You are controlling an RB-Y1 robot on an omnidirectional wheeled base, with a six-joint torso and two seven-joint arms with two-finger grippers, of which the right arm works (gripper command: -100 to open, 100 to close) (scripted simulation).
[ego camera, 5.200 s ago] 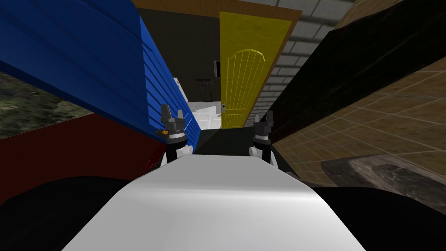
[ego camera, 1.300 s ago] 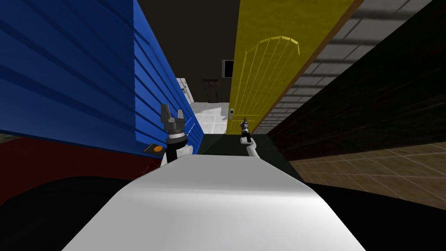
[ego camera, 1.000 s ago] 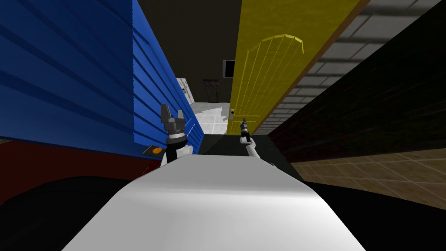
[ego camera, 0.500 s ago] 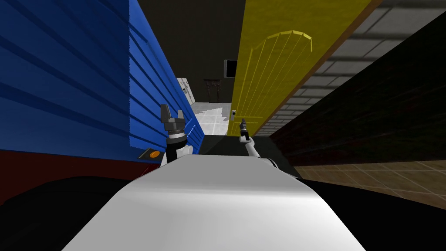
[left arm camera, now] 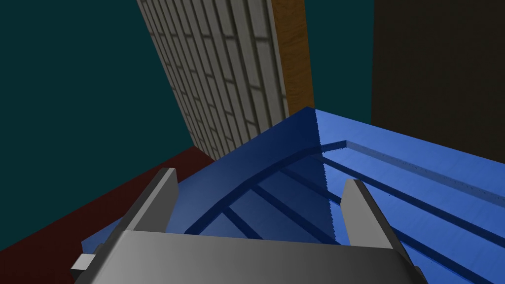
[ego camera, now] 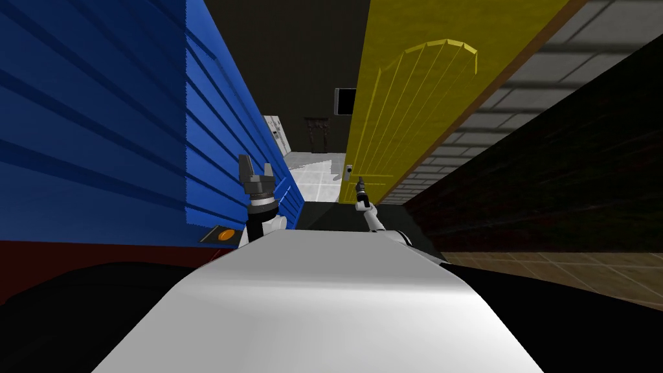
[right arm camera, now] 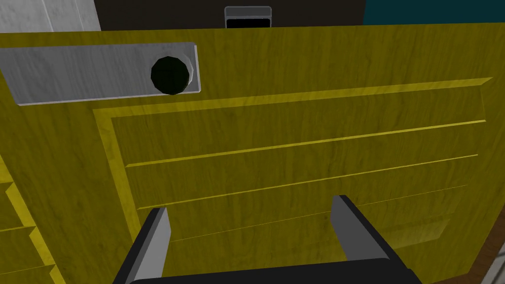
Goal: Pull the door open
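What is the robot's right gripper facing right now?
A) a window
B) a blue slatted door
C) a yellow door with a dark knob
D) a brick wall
C: in the right wrist view the right gripper, open, faces the yellow door, whose dark knob sits on a grey plate.

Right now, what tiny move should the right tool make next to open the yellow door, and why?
Probably slide the right tool toward the dark knob on its grey plate. Its fingers stand open facing the bare panel of the yellow door, with the knob off to one side, not between them, so there is nothing to pull yet.
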